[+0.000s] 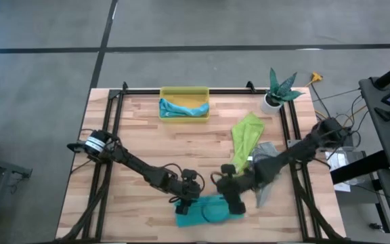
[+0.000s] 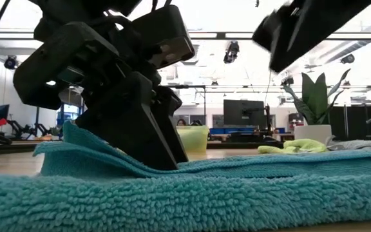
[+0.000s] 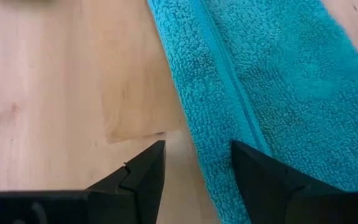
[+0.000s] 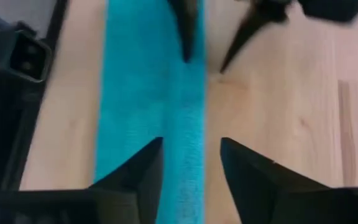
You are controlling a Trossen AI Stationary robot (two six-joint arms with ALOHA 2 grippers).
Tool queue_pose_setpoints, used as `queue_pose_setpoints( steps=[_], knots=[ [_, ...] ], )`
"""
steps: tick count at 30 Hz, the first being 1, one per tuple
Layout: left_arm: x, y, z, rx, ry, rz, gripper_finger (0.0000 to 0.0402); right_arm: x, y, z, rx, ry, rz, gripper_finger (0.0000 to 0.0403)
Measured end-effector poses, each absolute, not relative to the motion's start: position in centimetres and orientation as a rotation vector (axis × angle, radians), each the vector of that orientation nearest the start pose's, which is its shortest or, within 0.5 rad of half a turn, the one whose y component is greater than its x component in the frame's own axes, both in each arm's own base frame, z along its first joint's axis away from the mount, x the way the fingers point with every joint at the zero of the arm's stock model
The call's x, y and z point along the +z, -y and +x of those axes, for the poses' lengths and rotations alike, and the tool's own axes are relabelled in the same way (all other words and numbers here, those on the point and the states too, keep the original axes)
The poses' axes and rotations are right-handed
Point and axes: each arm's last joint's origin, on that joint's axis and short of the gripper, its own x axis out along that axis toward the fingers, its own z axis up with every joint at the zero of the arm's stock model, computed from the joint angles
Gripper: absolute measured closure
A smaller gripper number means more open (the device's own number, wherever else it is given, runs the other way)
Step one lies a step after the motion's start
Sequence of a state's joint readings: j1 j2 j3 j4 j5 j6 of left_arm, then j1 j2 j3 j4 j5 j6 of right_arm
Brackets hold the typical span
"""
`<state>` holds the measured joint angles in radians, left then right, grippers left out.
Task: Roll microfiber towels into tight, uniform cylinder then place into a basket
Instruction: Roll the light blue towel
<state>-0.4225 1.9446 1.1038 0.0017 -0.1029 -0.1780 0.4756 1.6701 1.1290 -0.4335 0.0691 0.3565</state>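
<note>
While both arms work the near edge of the table (image 1: 147, 129), the yellow basket (image 1: 184, 91) sits at the far edge with one light blue towel (image 1: 181, 108) lying loosely inside it, not a tight roll. White plant pot (image 1: 271, 102) with a green plant stands at the far right corner, well apart from the basket.

Teal towel (image 1: 205, 211) lies folded flat at the near edge, between the two grippers. Left gripper (image 3: 194, 168) is at the towel's left end, fingers apart straddling the towel's edge, not clamped. Right gripper (image 4: 190, 162) is over the towel's right end, fingers apart with the towel's edge below them.

Lime green towel (image 1: 247, 135) and grey towel (image 1: 266, 159) lie crumpled mid-right on the table, touching each other, partly under the right arm.
</note>
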Motion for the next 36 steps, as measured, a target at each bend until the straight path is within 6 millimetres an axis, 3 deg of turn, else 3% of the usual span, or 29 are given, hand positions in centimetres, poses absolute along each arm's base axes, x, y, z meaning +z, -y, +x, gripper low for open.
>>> queue_pose_setpoints(
  steps=[4,9,22,36],
  knots=[
    [13.4,15.8,35.5,-0.203,-0.83,0.069,0.0233,19.6,-12.3,31.4,0.215,-1.059,0.173,0.0206],
    [13.1,15.9,35.1,-0.181,-0.828,0.087,0.0233,17.5,-10.5,32.6,0.333,-1.044,0.301,0.0182],
    [13.1,16.7,34.8,-0.186,-0.779,0.09,0.0233,12.4,-11.6,33.4,0.369,-1.048,0.272,0.0196],
    [13.1,16.8,34.8,-0.184,-0.778,0.093,0.0233,12.4,-12.3,33.4,0.429,-1.077,0.363,0.0198]
  ],
)
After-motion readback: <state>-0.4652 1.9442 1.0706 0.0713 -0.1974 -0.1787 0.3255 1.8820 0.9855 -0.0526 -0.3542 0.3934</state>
